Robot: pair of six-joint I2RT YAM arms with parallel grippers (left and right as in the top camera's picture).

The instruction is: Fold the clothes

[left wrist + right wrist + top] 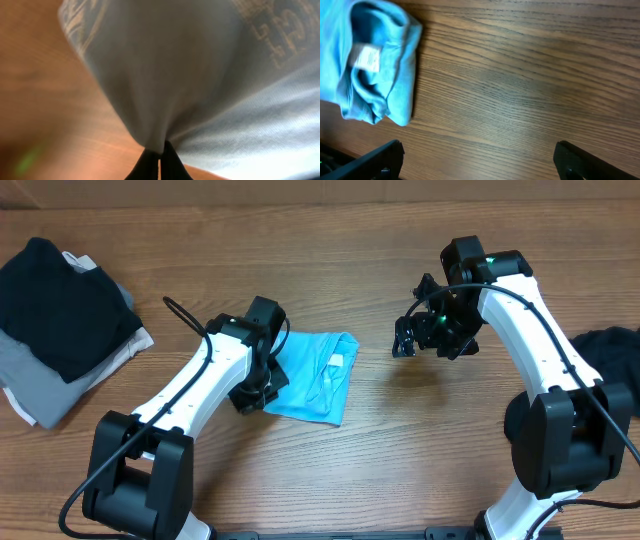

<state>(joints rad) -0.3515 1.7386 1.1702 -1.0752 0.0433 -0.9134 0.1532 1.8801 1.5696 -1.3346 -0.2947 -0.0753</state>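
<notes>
A light blue shirt (318, 375) lies folded into a small rectangle at the table's middle. My left gripper (255, 390) is shut on the shirt's left edge; in the left wrist view the fingers (160, 159) pinch a fold of the blue cloth (200, 75), which fills much of the frame. My right gripper (415, 340) is open and empty, hovering above bare wood to the right of the shirt. The right wrist view shows the shirt (375, 65) with its white tag at the upper left, and the two fingers (479, 159) spread wide apart.
A stack of folded clothes, black (60, 300) on top of grey (50, 385), sits at the far left. A dark garment (612, 350) lies at the right edge, by the right arm.
</notes>
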